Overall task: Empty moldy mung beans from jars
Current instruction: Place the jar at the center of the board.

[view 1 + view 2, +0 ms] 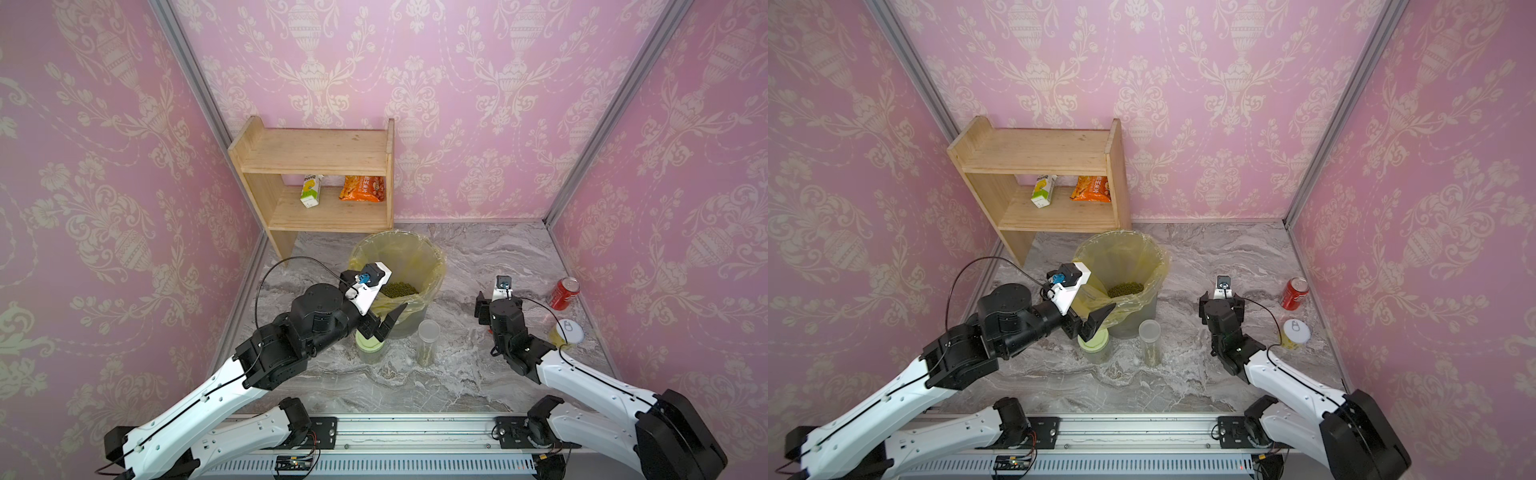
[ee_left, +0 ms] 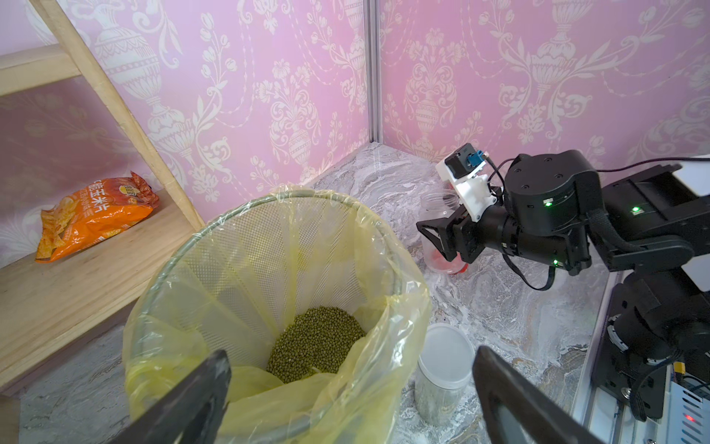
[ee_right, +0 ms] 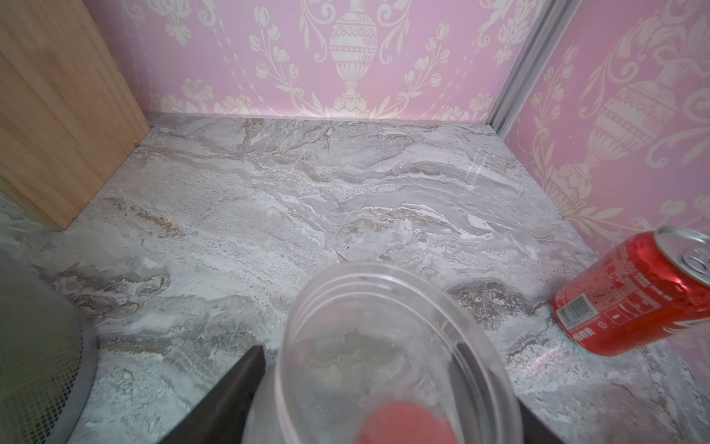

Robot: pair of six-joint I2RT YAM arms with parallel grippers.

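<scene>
Mung beans lie in a heap at the bottom of the yellow-lined mesh bin. My left gripper hangs open and holds nothing, over the bin's near rim and just above the squat pale-green jar. The tall narrow jar stands lidded beside it, with green showing low inside. My right gripper is shut on a clear lidless jar that looks empty, with red showing at its base.
A red soda can and a yellow tin stand by the right wall. A wooden shelf at the back left holds a carton and an orange snack bag. The floor is grey marble.
</scene>
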